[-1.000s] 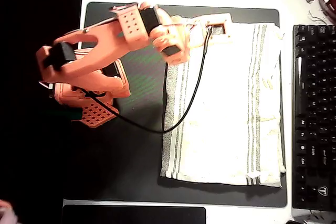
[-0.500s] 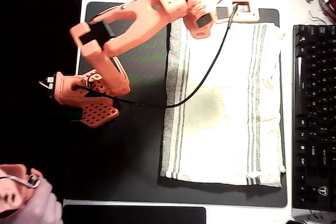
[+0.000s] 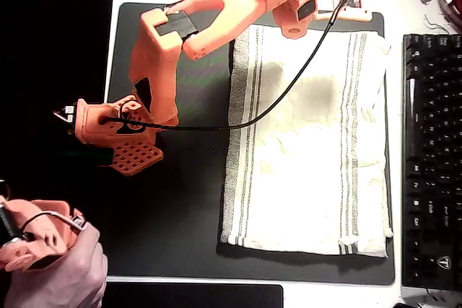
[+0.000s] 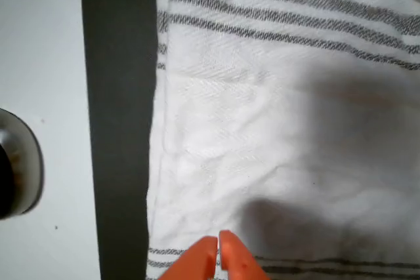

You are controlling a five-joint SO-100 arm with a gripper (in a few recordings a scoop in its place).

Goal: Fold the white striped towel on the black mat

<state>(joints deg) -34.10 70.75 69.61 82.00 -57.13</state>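
Clenched and empty, orange claw (image 4: pixel 218 248) is seen above white striped towel (image 3: pixel 307 142); the edge could be missed.

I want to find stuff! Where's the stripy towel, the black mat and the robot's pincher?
white striped towel (image 3: pixel 310 171), overhead view, plain middle.
black mat (image 3: pixel 188 207), overhead view, bare part.
gripper (image 4: pixel 218 246), wrist view, between its orange fingertips.

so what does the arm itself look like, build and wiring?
Orange plastic arm with blocky links, black servo blocks set into the joints and perforated hole-grid panels at the base and upper link. A thin black cable loops from the base to the wrist. The gripper has two tapered orange fingers.
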